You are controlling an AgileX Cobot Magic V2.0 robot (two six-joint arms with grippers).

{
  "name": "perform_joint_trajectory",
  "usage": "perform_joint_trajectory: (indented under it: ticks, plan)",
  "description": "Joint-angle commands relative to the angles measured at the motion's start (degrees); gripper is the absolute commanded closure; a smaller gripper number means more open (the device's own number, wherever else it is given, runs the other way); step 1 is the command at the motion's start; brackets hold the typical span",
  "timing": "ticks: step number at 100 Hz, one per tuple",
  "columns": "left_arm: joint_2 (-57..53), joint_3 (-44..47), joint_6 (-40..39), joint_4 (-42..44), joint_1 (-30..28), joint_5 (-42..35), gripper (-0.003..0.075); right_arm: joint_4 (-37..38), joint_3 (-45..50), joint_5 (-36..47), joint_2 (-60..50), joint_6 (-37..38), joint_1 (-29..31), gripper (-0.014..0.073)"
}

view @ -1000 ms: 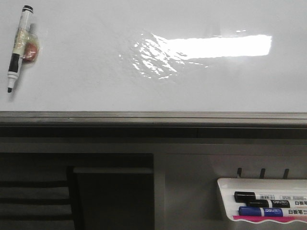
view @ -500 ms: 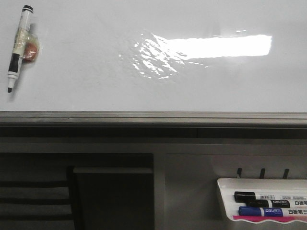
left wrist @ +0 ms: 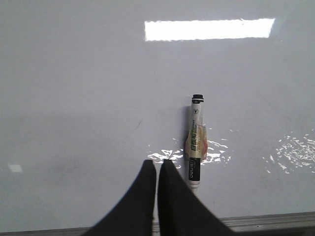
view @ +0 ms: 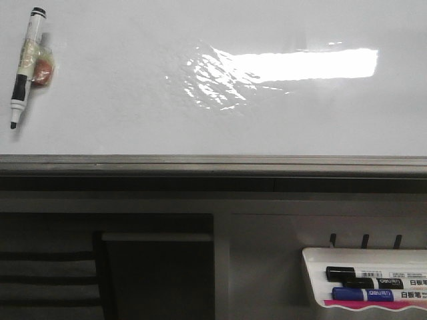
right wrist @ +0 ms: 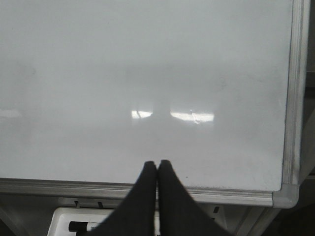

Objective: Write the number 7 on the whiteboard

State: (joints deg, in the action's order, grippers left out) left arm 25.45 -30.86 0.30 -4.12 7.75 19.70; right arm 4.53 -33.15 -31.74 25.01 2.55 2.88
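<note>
The whiteboard (view: 133, 100) is large, glossy and white, with a bright light reflection and a grey rail along its near edge. A marker (view: 25, 65) lies on it at the far left, black cap end away from me; it also shows in the left wrist view (left wrist: 196, 142). A tiny thin slanted dark stroke shows faintly beside the marker. My left gripper (left wrist: 157, 165) is shut and empty, just beside the marker's tip end. My right gripper (right wrist: 157, 164) is shut and empty over the whiteboard's (right wrist: 147, 73) near rail.
A small white marker tray (view: 313, 280) hangs below the board at the right, holding two black markers (view: 363, 273) and a blue one (view: 373, 294). The board's grey right edge and corner (right wrist: 286, 196) show in the right wrist view. Dark shelving (view: 100, 267) lies below the rail.
</note>
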Motion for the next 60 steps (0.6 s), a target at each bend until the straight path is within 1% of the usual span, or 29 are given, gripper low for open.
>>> perform_joint_trajectory:
  ticks: [1,7,14,21,24,26,28,29,33,36,40,43,60]
  plan:
    - [0.8,-2.2,-0.3,-0.2,-0.2,-4.1,0.074,0.2,-1.9,3.8,0.8,-0.7,0.4,0.0664]
    - [0.8,-2.2,-0.3,-0.2,-0.2,-4.1,0.0732,0.2,-1.9,3.8,0.8,-0.6,0.4,0.0643]
    - [0.8,-2.2,-0.3,0.6,-0.2,-4.1,0.0668,0.2,-1.9,3.9,0.8,-0.6,0.4,0.0569]
    - [0.8,-2.0,-0.3,2.0,-0.2,-4.1,0.054,0.2,-1.9,4.0,0.8,-0.6,0.4,0.0449]
    - [0.8,-2.0,-0.3,2.4,-0.2,-4.1,0.0463,0.2,-1.9,4.0,0.8,-0.6,0.4,0.0381]
    - [0.8,-2.0,-0.3,2.5,-0.2,-4.1,0.0416,0.2,-1.9,4.0,0.8,-0.6,0.4,0.0354]
    - [0.8,-2.0,-0.3,2.5,-0.2,-4.1,0.0388,0.2,-1.9,4.0,0.8,-0.6,0.4,0.0314]
    - [0.8,-2.0,-0.3,2.5,-0.2,-4.1,0.036,0.2,-1.9,4.0,0.8,-0.6,0.4,0.029]
    - [0.8,-2.0,-0.3,2.5,-0.2,-4.1,0.0295,0.2,-1.9,4.0,0.8,-0.6,0.4,0.0237]
    - [0.8,-2.0,-0.3,2.5,-0.2,-4.1,0.0267,0.2,-1.9,4.0,0.8,-0.6,0.4,0.0196]
    - [0.8,-2.0,-0.3,2.5,-0.2,-4.1,0.0247,0.2,-1.9,4.0,0.8,-0.6,0.4,0.0172]
    - [0.8,-2.0,-0.3,2.4,-0.2,-4.1,0.0246,0.2,-1.9,4.0,0.8,-0.6,0.4,0.0162]
    - [0.8,-2.0,-0.3,2.4,-0.2,-4.1,0.0247,0.2,-1.9,3.9,0.8,-0.6,0.4,0.0166]
